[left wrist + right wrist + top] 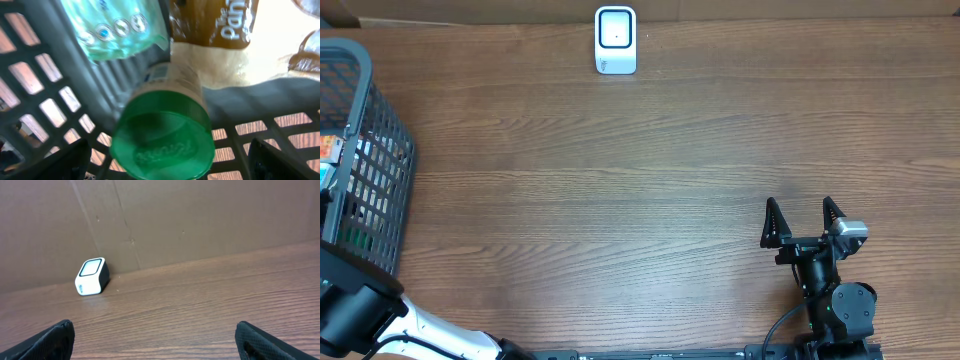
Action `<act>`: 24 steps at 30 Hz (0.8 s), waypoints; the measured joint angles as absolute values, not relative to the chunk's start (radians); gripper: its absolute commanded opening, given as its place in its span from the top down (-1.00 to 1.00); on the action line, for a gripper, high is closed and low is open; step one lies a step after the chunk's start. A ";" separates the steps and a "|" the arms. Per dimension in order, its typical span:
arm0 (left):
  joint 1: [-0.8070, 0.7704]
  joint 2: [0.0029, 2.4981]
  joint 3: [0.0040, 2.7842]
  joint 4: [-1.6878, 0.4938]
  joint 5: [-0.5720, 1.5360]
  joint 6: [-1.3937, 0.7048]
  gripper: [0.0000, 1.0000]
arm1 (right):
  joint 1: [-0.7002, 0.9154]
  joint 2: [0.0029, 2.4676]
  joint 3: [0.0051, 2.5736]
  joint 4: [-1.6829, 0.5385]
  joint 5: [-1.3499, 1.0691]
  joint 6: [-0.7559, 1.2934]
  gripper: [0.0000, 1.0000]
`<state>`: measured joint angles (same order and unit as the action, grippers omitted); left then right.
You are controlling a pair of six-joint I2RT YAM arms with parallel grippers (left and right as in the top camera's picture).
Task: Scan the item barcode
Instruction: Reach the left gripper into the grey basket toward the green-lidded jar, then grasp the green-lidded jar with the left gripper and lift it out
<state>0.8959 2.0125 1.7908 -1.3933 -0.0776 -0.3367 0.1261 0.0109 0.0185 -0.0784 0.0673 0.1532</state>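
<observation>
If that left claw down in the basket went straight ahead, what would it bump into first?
Most likely the green cap, which sits dead ahead of the left gripper, inside the basket; depth is hard to judge.

A brown wood-grain surface (650,180) is carrying two things, well apart. A small white barcode scanner (615,40) is standing near the far edge, about midway along it, its dark window tilting upward. A dark mesh basket (385,170) is sitting at the left edge, running partly out of the overhead view, its slatted wall rising from the wood
</observation>
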 measured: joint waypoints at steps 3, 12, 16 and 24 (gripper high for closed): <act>0.887 2.012 1.734 -1.355 -0.080 -0.336 -0.71 | 0.126 0.011 0.019 -0.079 0.068 0.153 -1.00; 0.887 2.013 1.623 -1.278 -0.100 -0.340 -0.29 | 0.126 0.011 0.019 -0.079 0.068 0.153 -1.00; 0.887 2.013 1.623 -1.264 -0.102 -0.344 0.03 | 0.126 0.011 0.019 -0.078 0.068 0.152 -1.00; 0.887 2.013 1.634 -1.293 -0.101 -0.344 0.14 | 0.126 0.011 0.019 -0.078 0.068 0.153 -1.00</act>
<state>0.8867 2.0129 1.6337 -1.2926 -0.1009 -0.3443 0.1261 0.0109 0.0185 -0.0784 0.0677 0.1528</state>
